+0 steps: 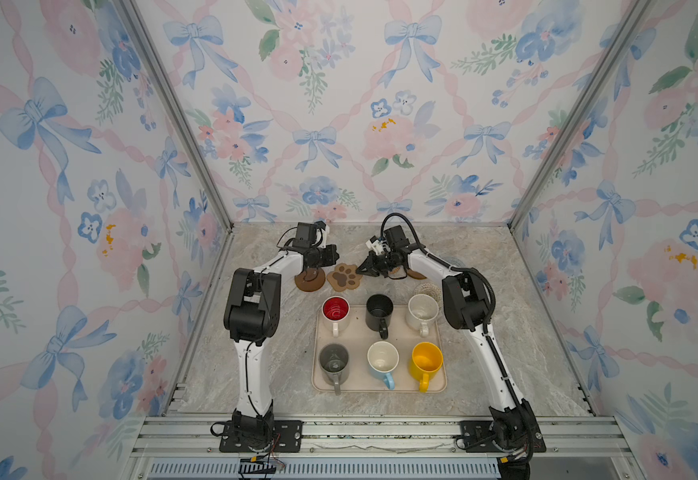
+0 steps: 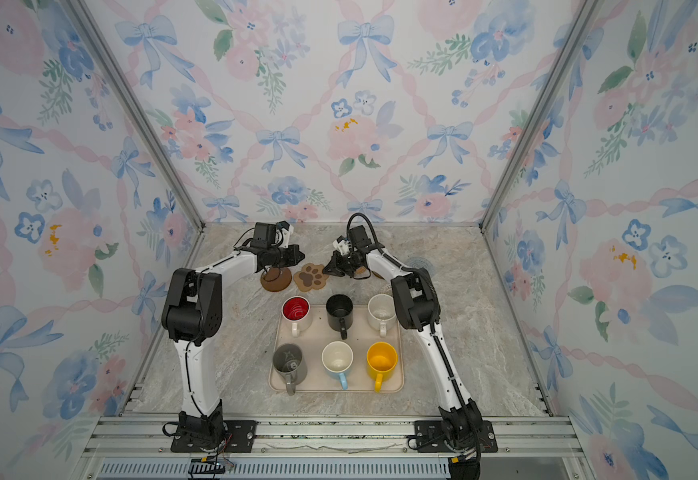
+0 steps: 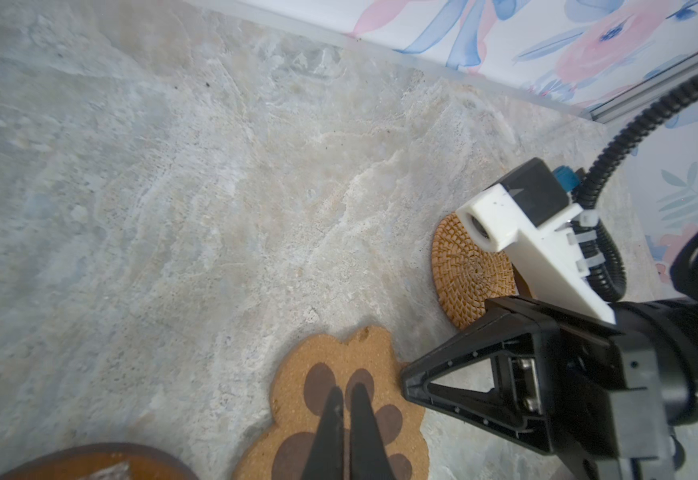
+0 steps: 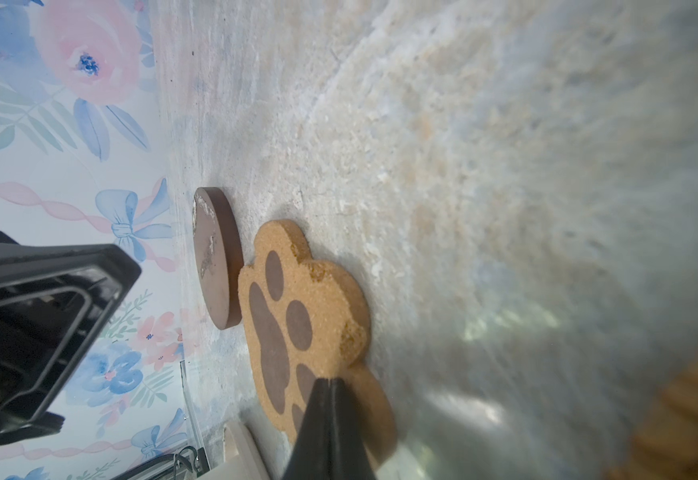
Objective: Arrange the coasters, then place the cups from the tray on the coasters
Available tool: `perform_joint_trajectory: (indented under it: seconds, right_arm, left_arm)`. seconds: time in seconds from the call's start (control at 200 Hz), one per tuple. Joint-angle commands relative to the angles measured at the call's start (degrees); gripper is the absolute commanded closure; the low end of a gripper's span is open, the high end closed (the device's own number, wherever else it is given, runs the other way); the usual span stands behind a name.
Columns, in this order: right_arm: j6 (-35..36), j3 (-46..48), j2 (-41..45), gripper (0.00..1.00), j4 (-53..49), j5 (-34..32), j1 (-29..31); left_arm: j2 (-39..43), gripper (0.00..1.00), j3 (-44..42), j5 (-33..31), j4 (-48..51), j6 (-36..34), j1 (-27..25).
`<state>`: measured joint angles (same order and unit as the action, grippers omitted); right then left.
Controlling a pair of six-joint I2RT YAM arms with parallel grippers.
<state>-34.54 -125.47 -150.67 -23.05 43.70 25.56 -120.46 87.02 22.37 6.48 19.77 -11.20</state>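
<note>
The paw-shaped coaster [image 1: 343,277] [image 3: 339,415] [image 4: 306,324] lies behind the tray [image 1: 380,384], next to a dark brown disc coaster [image 1: 310,280] [image 4: 218,257]. My left gripper [image 1: 335,254] [image 3: 347,388] hovers over the paw coaster, shut and empty. My right gripper [image 1: 358,270] [image 4: 330,380] is shut too, its tip at the paw coaster's right edge. A tan rattan coaster [image 3: 467,266] lies partly under the right wrist. Right of it are a cream woven coaster [image 1: 426,289] and a pale blue-grey one [image 1: 457,262]. Several cups stand on the tray, among them red-inside [image 1: 335,309], black [image 1: 379,309] and yellow [image 1: 426,359].
Floral walls close the marble table on three sides, and the back wall's foot [image 3: 380,45] runs near the coasters. Both arms' black elbows [image 1: 252,307] [image 1: 463,303] stand beside the tray's far corners. An aluminium rail [image 1: 380,432] runs along the front.
</note>
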Motion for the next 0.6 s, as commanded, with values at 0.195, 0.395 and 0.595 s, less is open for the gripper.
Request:
perform_joint_trajectory:
  seconds: [0.195,0.395,0.595]
  right_arm:
    - [-0.9,-0.7,-1.9,1.0,1.1,-1.1,1.4]
    - [-0.9,-0.6,-2.0,1.0,1.7,-1.0,1.9]
    - [-3.3,-0.5,-2.0,1.0,3.3,-0.1,2.1]
  left_arm:
    - [5.2,1.0,-3.0,0.5,-0.7,0.7,0.2]
    - [7.1,1.0,-4.7,0.8,-2.0,1.0,0.2]
    - [8.3,1.0,-6.2,0.6,-3.0,1.4,0.3]
